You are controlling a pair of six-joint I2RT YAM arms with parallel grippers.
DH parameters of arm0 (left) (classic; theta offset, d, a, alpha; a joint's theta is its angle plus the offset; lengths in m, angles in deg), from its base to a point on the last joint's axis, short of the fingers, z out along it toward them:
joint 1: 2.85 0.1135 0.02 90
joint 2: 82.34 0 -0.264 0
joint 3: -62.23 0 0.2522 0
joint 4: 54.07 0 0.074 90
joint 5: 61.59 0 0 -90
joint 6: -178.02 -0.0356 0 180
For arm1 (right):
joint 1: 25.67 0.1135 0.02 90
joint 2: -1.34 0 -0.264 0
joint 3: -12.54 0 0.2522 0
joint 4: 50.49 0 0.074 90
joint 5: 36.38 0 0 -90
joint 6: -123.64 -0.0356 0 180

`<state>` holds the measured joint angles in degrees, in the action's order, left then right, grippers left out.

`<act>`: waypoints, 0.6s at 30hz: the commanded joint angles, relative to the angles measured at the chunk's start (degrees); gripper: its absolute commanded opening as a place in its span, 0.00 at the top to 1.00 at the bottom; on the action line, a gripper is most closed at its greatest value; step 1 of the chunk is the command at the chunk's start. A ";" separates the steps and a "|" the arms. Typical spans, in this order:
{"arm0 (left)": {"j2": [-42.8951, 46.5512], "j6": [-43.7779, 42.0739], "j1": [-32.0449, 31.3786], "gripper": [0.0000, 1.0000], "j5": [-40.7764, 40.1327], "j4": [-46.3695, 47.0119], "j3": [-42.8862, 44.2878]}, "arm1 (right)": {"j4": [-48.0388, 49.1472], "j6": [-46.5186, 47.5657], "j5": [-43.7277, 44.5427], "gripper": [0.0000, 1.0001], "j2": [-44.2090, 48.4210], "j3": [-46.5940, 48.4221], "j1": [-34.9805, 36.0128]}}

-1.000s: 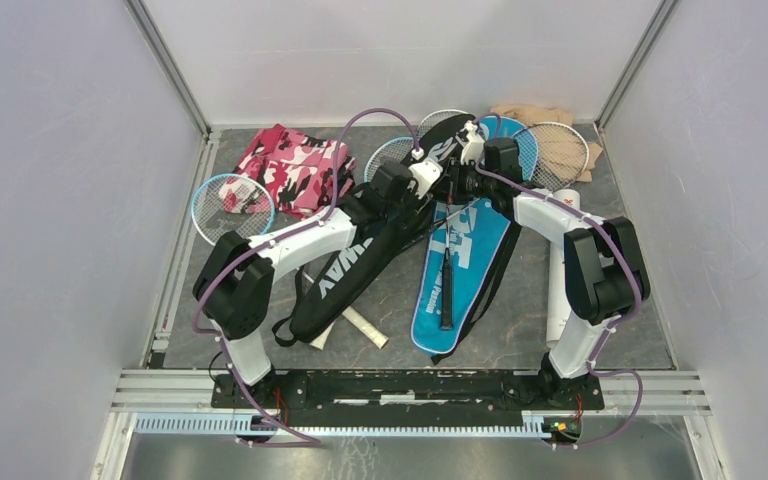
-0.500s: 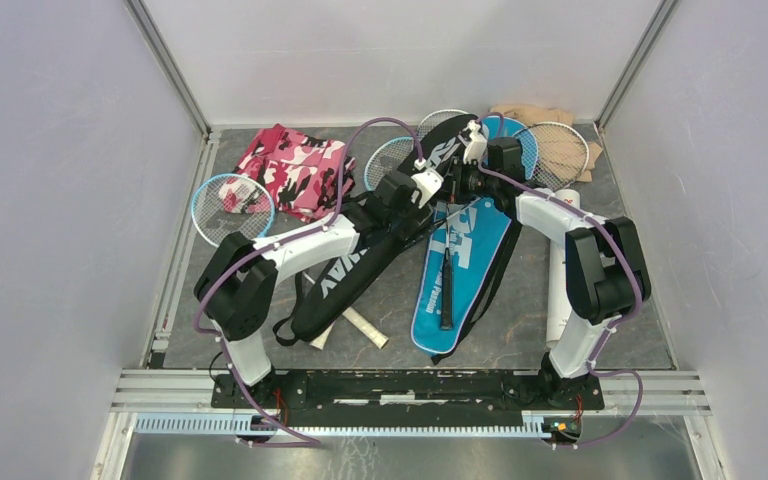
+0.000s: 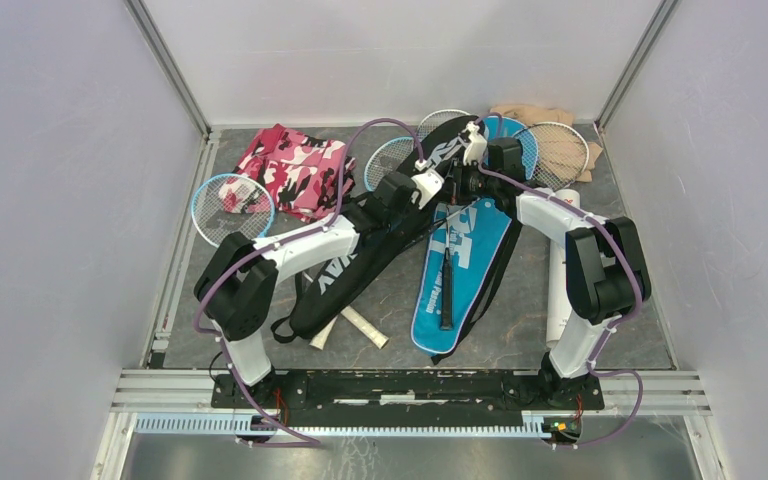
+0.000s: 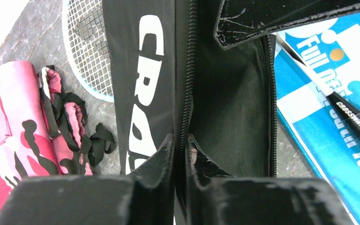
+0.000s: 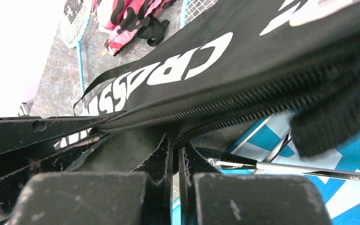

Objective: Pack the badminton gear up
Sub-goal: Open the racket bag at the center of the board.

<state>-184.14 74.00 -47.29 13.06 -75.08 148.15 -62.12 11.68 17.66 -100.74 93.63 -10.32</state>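
Left gripper [image 4: 180,139] pinches black cover [image 4: 122,51] on grey tabletop [image 3: 395,285] between white walls [image 3: 400,50].

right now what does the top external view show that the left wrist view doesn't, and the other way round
Only the top external view shows the white tube, the beige cloth and the blue-rimmed racket at far left. Only the left wrist view shows the zipper teeth close up, with the left gripper pinched shut on the black cover along that edge. Both show the black cover, the blue cover and the pink camouflage cloth.
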 commanded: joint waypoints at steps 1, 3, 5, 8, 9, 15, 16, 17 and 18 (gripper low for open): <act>2.76 1.58 1.15 0.96 1.88 -0.40 3.22 | -1.43 3.85 0.76 0.95 -0.07 3.50 -0.34; 3.59 2.57 2.15 0.98 2.83 -2.27 4.55 | -1.96 4.68 0.68 0.91 -0.75 4.74 -0.41; 4.24 3.43 3.31 0.98 3.89 -4.45 5.98 | -2.03 5.06 -0.15 0.86 -1.43 6.18 -0.50; 4.27 4.85 5.13 0.98 4.10 -8.78 9.59 | -4.00 5.85 -1.00 0.81 -1.98 8.13 -0.57; 4.12 5.75 6.03 0.98 4.08 -10.77 10.86 | -4.33 6.24 -1.01 0.78 -1.93 8.75 -0.59; 3.12 8.73 10.99 0.98 5.06 -16.98 16.58 | -7.92 10.18 -0.54 0.59 -1.01 11.60 -0.72; 3.22 9.17 11.82 0.98 5.48 -17.21 16.95 | -8.06 10.79 -0.48 0.55 -0.40 11.61 -0.79; 3.38 9.71 12.58 0.98 6.15 -17.41 17.11 | -8.44 11.69 -0.44 0.51 0.17 11.83 -0.79; 3.56 10.30 13.37 0.98 6.87 -17.49 17.13 | -8.95 12.53 -0.35 0.46 0.63 12.12 -0.86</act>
<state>-183.20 79.86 -36.54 17.58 -90.07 162.27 -69.22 19.82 17.22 -102.73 103.09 -10.71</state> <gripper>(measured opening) 0.066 0.474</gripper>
